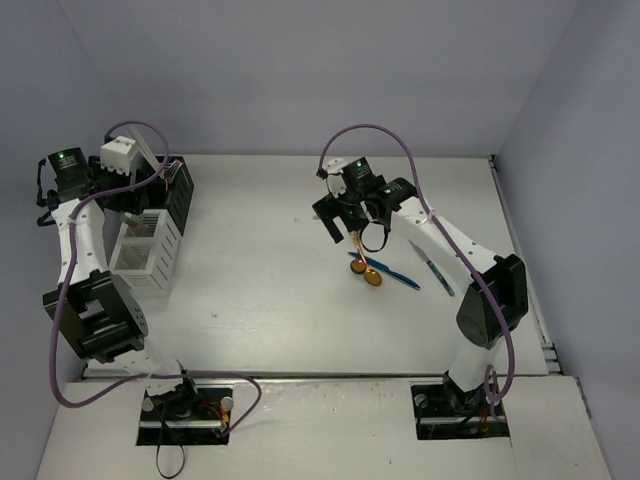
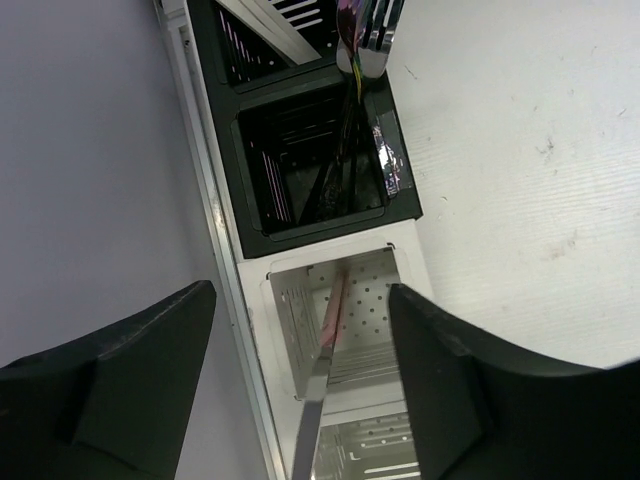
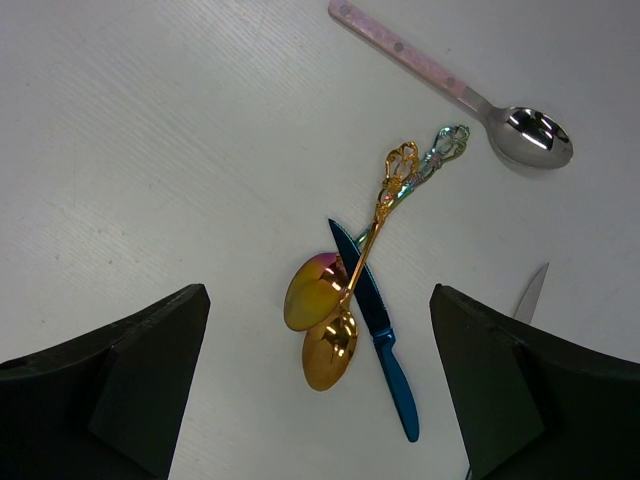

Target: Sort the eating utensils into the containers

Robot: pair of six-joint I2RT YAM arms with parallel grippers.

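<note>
- While the left gripper (image 2: 302, 300) is hanging over the containers with its fingers spread wide and gripping nothing, a pink-handled piece (image 2: 330, 320) is leaning inside a compartment of the white caddy (image 2: 320, 258), its silver end pointing up towards the wrist camera.
- Just beside that caddy, the black caddy (image 2: 340, 226) is already holding several utensils (image 2: 365, 50), a silver fork head among them.
- The right gripper (image 3: 318, 300) is hovering over the table (image 1: 270, 250) with its fingers equally wide, holding nothing.
- Directly beneath it, a gold spoon (image 3: 335, 345) and an iridescent spoon (image 3: 310, 290) are lying bowl against bowl, crossing a blue-handled knife (image 3: 395, 380).
- A pink-handled spoon (image 3: 450, 85) is lying apart from that cluster, and a second knife (image 1: 432, 268) is resting off to its side.
- Sorting is looking partly done: both caddies are filling, while at least five pieces are waiting on the table.
- The crossed trio under the right gripper is seeming the likely next pick.
</note>
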